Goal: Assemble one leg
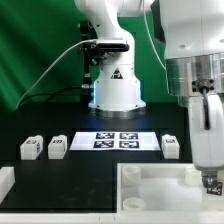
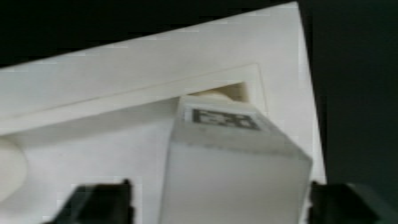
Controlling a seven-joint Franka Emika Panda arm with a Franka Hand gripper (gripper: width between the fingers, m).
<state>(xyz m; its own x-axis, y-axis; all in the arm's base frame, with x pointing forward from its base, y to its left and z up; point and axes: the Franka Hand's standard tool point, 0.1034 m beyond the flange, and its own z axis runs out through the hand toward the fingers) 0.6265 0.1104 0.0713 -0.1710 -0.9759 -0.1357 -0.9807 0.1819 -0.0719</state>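
In the wrist view a white leg (image 2: 235, 150) with a black-and-white tag at its far end stands between my fingers. Its far end sits at a raised corner socket (image 2: 235, 88) of the large white panel (image 2: 98, 105). My gripper (image 2: 226, 190) straddles the leg: one finger (image 2: 103, 200) stands apart from it by a narrow gap, the other (image 2: 338, 200) is at its edge. In the exterior view the gripper (image 1: 210, 183) is low over the panel's (image 1: 150, 185) corner at the view's right, and the leg's tagged end shows there by the hand.
Two loose legs (image 1: 31, 148) (image 1: 57, 146) lie at the exterior view's left, and a third (image 1: 170, 147) lies at its right. The marker board (image 1: 117, 140) lies between them. The robot base (image 1: 115, 85) stands behind it.
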